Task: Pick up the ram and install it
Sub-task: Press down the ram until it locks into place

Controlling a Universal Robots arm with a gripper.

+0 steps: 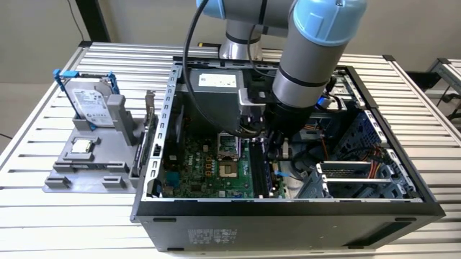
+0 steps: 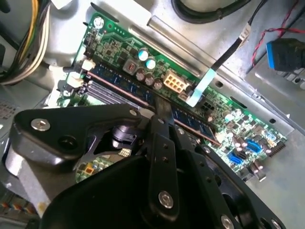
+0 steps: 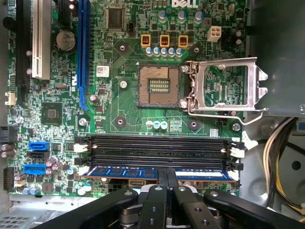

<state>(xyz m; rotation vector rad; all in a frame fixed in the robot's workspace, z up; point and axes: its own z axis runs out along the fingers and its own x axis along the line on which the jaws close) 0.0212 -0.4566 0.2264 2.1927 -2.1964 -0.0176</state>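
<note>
Reaching steeply down from the upper centre of the exterior view into the open computer case [image 1: 155, 162], arm with gripper [image 3: 167, 183] low over the motherboard [image 3: 119, 114], fingers [image 3: 162, 177] pressed together on the ram's upper edge. Empty processor socket [image 3: 159, 86] with raised metal latch frame [image 3: 228, 86] at centre frame; three empty black slots [image 3: 157, 148] just beside. Ram [image 3: 124, 171] seated in a slot at lower centre of the first wrist view, long axis parallel to the slots
</note>
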